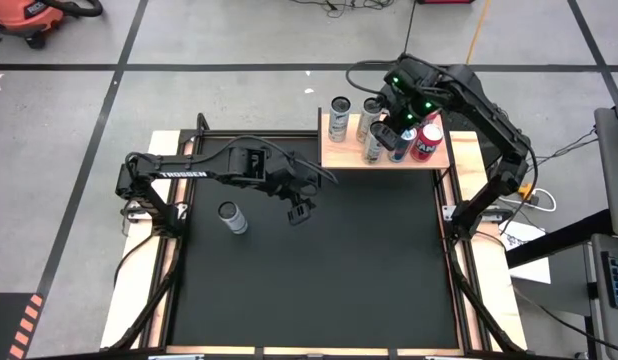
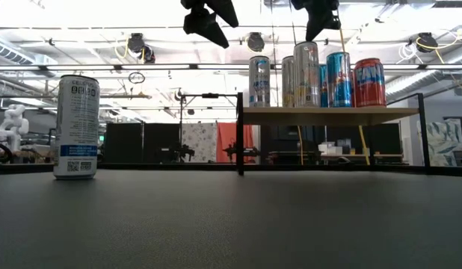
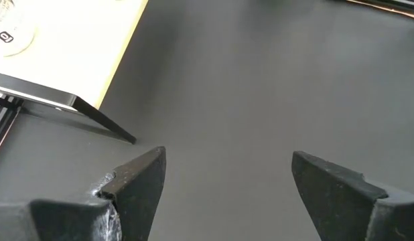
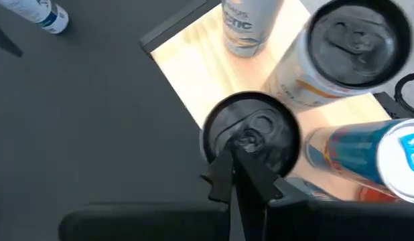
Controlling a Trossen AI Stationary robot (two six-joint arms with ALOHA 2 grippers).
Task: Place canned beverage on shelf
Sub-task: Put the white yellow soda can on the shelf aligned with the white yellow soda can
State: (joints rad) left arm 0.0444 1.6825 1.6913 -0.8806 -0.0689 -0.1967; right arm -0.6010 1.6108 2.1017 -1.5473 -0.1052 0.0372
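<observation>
1. High view: one white can [image 1: 230,216] stands upright on the black mat [image 1: 319,270], well apart from the shelf [image 1: 339,153]; judged to be the one not yet placed.
2. Low view: this can [image 2: 75,126] is tall and slim, white with a blue band and small print, unopened and unheld.
3. Left gripper [image 1: 299,211] hangs above the mat between the can and the shelf, fingers spread apart and empty, probably ready to go for the can.
4. Shelf of light wood at the mat's far edge carries several upright cans, among them a silver can [image 1: 339,118] apart at one end, a blue can [image 2: 339,78] and a red can [image 2: 369,82].
5. Right gripper [image 4: 239,167], fingers pressed together and holding nothing, hovers just over the dark lid of a shelf can [image 4: 252,134]; contact cannot be told.
</observation>
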